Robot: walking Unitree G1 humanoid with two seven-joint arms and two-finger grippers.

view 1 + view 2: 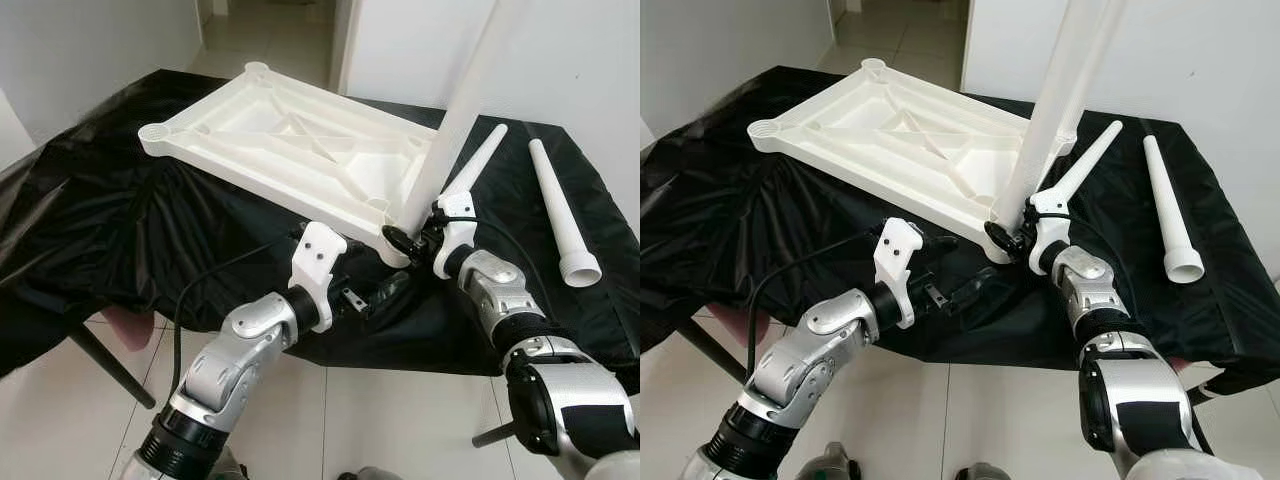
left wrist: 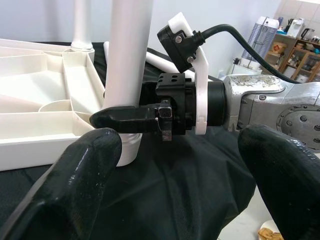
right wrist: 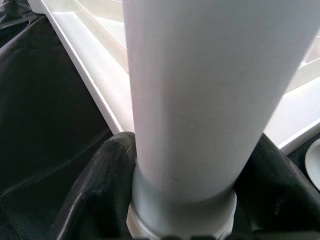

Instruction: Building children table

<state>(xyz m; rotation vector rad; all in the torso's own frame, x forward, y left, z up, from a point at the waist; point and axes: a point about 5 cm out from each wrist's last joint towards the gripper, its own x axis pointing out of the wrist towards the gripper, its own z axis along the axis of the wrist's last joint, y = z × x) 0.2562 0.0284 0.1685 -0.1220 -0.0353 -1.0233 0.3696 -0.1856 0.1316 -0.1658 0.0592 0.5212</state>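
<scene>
A black cloth (image 1: 120, 210) covers the work surface, and on it lies the white tabletop (image 1: 290, 150), upside down with its ribbed underside and corner sockets showing. At the corner nearest the robot a white leg (image 1: 450, 130) stands upright in its socket, rising out of the top of the head views. Two more loose legs lie on the cloth to the right: one (image 1: 482, 155) just behind the right wrist, another (image 1: 560, 215) further right, well apart from the tabletop. The right gripper (image 1: 1012, 236) pinches the standing leg close to its base, a black finger on each side of the tube (the right wrist view shows them hugging it). The left gripper (image 1: 375, 300) hovers low beside the table edge, fingers spread and empty, facing that same corner. To seat this leg well, I judge the tube should be kept square to the socket and turned or pressed straight down; the free left claw could brace the tabletop against sliding on the slippery cloth.
</scene>
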